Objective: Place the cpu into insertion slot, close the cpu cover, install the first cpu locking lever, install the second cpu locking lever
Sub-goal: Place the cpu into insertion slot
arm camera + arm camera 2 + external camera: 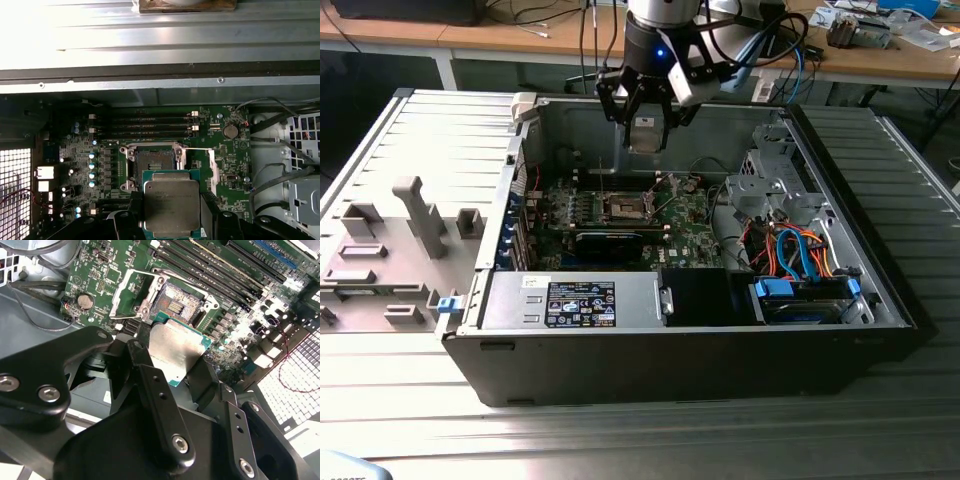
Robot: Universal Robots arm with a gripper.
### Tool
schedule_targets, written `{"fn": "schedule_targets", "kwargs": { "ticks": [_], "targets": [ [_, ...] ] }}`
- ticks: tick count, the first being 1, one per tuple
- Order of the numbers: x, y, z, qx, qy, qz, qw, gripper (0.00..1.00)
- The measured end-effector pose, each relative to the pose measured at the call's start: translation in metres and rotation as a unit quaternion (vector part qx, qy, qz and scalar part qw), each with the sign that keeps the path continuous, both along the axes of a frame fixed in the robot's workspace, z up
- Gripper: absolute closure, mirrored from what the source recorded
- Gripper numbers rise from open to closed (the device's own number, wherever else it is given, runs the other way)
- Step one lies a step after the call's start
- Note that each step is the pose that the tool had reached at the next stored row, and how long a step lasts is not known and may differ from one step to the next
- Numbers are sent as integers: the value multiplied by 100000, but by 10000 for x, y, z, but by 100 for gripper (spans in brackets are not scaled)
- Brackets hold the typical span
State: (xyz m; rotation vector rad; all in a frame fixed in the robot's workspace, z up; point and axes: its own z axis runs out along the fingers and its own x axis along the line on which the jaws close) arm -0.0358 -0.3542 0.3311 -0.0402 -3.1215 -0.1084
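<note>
Grey ribbed table [620, 440] holds the open case [720, 370], wooden desks [520, 40] behind, jaws clamped on the cpu [171, 207].

Worktop [620, 440]: grey ribbed metal surface, running under the whole scene
Computer case [680, 360]: black tower lying on its side at the worktop's middle, open side up
Fixture plate [380, 270]: grey, with upright blocks, flat on the worktop at the exterior view's left, just beside the case
</note>
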Motion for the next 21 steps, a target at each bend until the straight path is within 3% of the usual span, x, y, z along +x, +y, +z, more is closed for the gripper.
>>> {"fn": "schedule_targets", "kwargs": {
  "ticks": [21],
  "targets": [
    [0,0,-67,-2,3,-2,100000,46]
  ]
}}
